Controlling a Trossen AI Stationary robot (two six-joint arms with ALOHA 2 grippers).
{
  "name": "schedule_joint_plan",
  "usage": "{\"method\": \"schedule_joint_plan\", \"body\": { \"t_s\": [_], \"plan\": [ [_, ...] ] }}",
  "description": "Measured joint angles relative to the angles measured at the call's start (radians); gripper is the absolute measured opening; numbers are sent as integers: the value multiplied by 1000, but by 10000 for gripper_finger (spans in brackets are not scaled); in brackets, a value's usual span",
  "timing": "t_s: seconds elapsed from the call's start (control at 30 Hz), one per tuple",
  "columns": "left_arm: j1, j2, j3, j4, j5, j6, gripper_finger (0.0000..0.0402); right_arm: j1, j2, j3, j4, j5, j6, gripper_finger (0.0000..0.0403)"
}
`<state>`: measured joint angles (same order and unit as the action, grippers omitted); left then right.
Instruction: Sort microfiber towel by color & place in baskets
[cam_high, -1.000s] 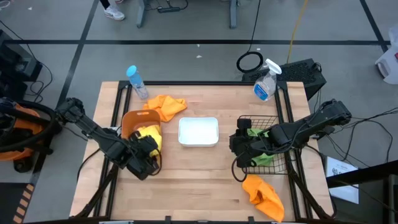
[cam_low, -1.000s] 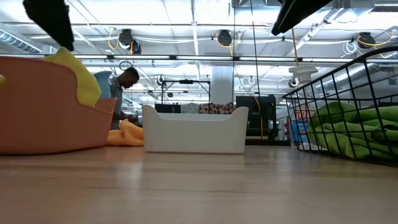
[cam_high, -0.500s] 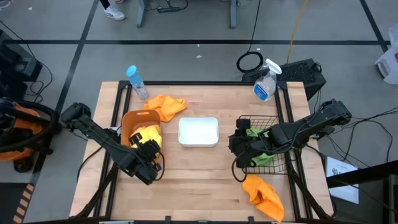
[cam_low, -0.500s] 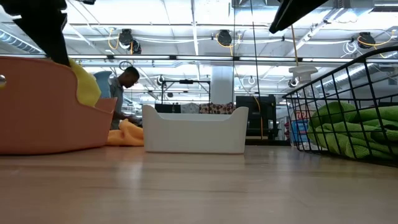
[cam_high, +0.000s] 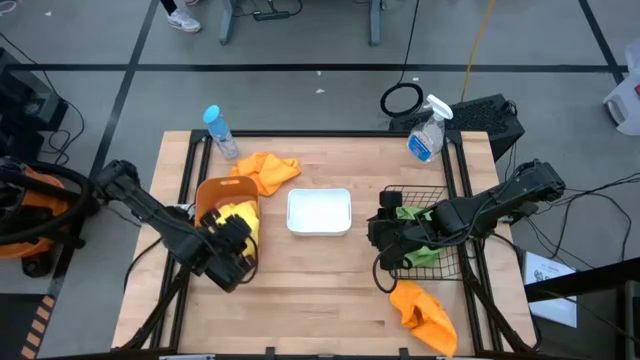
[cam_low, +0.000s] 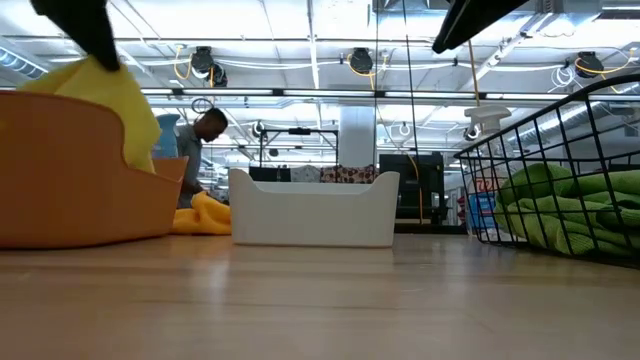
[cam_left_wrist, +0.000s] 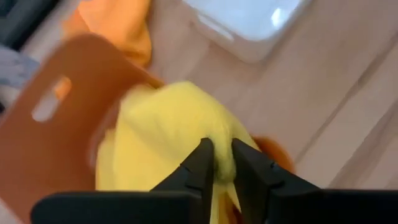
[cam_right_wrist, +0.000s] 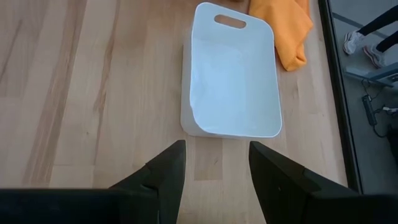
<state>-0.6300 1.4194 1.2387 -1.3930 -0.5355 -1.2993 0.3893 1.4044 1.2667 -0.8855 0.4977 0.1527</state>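
Left gripper (cam_left_wrist: 217, 163) pinching a yellow towel (cam_left_wrist: 168, 134) at the orange tub (cam_high: 214, 196)

Left of centre in the high view, the left fingers are clamped together on a fold of yellow cloth that bulges over the tub's rim — a thin pinch (only a tuft), so a pull could slip it free, or drag the light tub, which stands flat. The right gripper (cam_right_wrist: 211, 163), jaws apart and empty, hangs by the wire basket (cam_high: 436, 192) of green towels (cam_low: 570, 212) at right. The white tub (cam_high: 319, 212) sits mid-frame; one orange towel (cam_high: 266, 170) lies above the orange tub, another (cam_high: 424, 312) lower right — neither is binned.
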Motion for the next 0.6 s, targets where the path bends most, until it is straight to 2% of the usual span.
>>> {"method": "schedule_joint_plan", "body": {
  "t_s": [0.2, 0.4, 0.6],
  "plan": [
    [40, -29, -1, -31, -19, 22, 104, 0, 0, 0, 8, 0, -8, 168],
    [54, -25, -45, 57, 19, 67, 167, 0, 0, 0, 7, 0, -8, 168],
    [81, -25, -109, 114, -16, -21, 220, 0, 0, 0, 7, 0, -12, 168]
  ]
}}
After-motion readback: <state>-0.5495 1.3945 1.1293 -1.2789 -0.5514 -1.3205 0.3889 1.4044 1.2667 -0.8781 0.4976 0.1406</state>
